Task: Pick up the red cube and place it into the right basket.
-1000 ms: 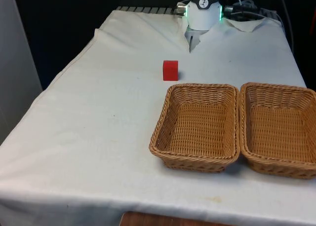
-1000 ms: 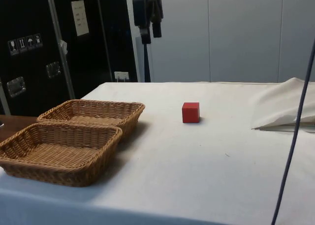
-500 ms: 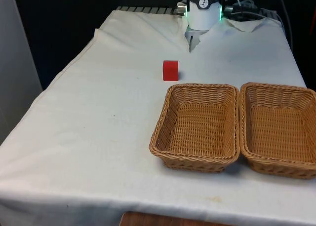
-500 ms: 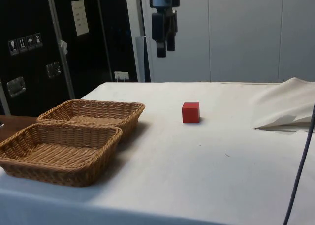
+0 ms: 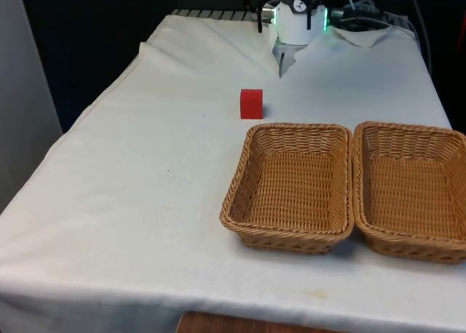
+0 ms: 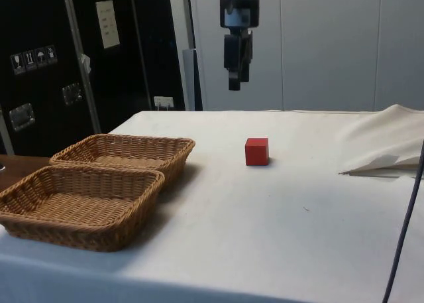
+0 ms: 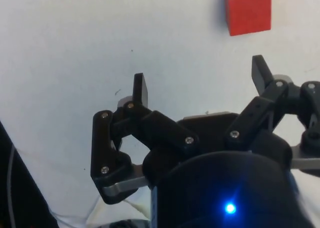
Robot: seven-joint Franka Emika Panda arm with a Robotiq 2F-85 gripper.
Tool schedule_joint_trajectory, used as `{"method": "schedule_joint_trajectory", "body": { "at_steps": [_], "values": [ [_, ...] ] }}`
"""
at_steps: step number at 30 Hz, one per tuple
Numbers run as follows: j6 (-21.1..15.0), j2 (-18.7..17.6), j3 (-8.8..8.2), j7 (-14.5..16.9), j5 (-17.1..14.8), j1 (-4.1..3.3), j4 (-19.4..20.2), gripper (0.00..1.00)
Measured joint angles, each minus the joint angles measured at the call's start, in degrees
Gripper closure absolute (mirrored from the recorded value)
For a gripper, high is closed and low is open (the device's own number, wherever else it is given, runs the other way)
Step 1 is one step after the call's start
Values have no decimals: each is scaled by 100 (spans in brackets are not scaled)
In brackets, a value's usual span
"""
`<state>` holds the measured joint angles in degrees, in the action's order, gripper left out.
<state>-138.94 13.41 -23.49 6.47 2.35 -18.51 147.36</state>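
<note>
The red cube (image 5: 251,103) rests on the white cloth, just beyond the far left corner of the left basket (image 5: 251,152). The right basket (image 5: 408,128) sits beside the left one, and in the side view it is the nearer of the two (image 6: 73,233). In the side view my gripper (image 6: 234,84) hangs high over the table, pointing down, above the cube (image 6: 256,151) and slightly to the basket side of it. In the wrist view the gripper (image 7: 200,81) is open with nothing between its fingers, and the cube (image 7: 247,8) lies on the cloth ahead of one fingertip (image 7: 260,71).
Both wicker baskets hold nothing. A raised fold of cloth (image 6: 387,147) lies towards the robot's end of the table. A dark cable (image 6: 401,223) hangs across the side view's right edge.
The gripper has travelled from over the baskets' side towards the cube and come lower. The cube and baskets have not moved.
</note>
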Motion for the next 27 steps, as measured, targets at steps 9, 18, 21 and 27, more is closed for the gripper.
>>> {"method": "schedule_joint_trajectory", "body": {
  "at_steps": [9,18,21,27],
  "values": [
    [-281,-172,-321,327,-6,0,201,0],
    [-584,-447,-418,395,-6,0,327,0],
    [-773,-625,-430,395,-6,6,378,0],
    [-1043,-894,-430,395,-6,11,435,0]
  ]
}}
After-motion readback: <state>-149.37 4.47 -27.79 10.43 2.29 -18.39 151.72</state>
